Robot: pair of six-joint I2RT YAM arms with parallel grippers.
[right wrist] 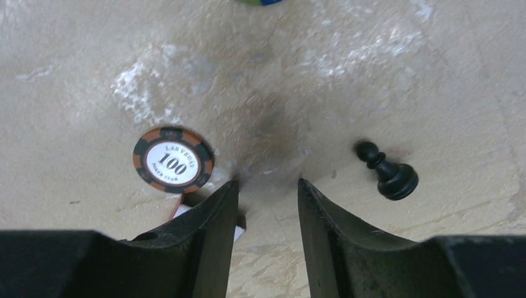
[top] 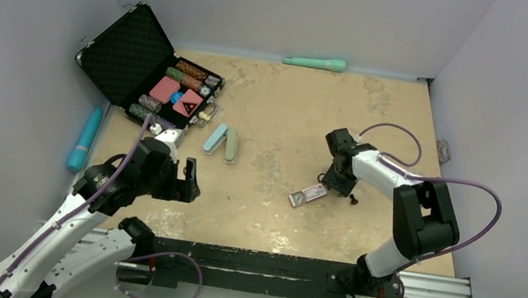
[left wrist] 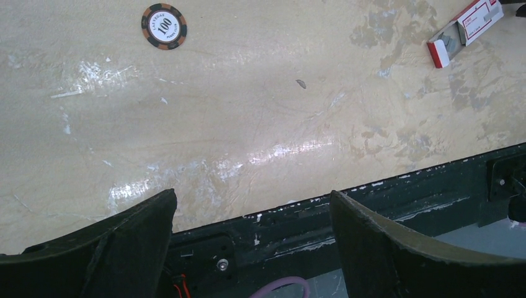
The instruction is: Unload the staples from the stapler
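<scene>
Box of staples, red and white with grey metal, right claw narrow, empty, left claw wide

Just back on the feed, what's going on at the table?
The right claw is down at the table, half closed with nothing between its fingers. It sits just beside a small red and white box of staples, and it is not gripping it yet. A poker chip and a black chess pawn lie either side of that claw. The left claw hangs wide open and empty over the table's near edge.
</scene>
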